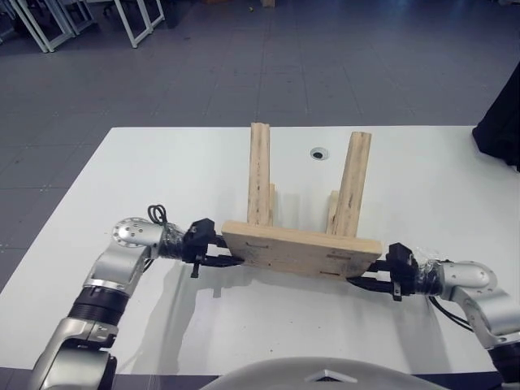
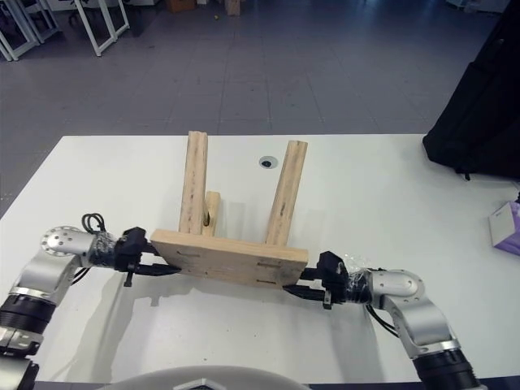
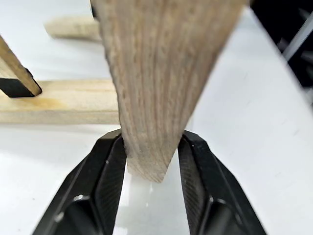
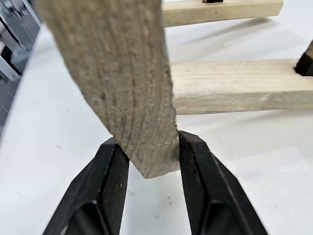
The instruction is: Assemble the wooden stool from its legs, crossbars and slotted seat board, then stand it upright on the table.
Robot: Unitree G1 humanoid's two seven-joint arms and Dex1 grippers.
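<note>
The wooden stool lies on its side on the white table (image 1: 162, 162). Its seat board (image 1: 301, 249) stands on edge facing me, and two long legs (image 1: 259, 172) (image 1: 355, 183) point away across the table. A short crossbar (image 2: 211, 213) shows between the legs. My left gripper (image 1: 221, 258) is shut on the board's left end, its black fingers (image 3: 110, 166) pressed to both faces of the seat board (image 3: 156, 73). My right gripper (image 1: 366, 280) is shut on the right end, its fingers (image 4: 195, 166) clamping the seat board (image 4: 117, 73) low, near the tabletop. Legs (image 4: 234, 85) lie beyond.
A small round hole (image 1: 319, 153) shows in the table between the legs. At the far right edge stand a purple box (image 2: 508, 226) and a black bag (image 2: 479, 106). Bare table lies on both sides of the stool. Grey floor and metal frames (image 1: 138, 20) lie beyond.
</note>
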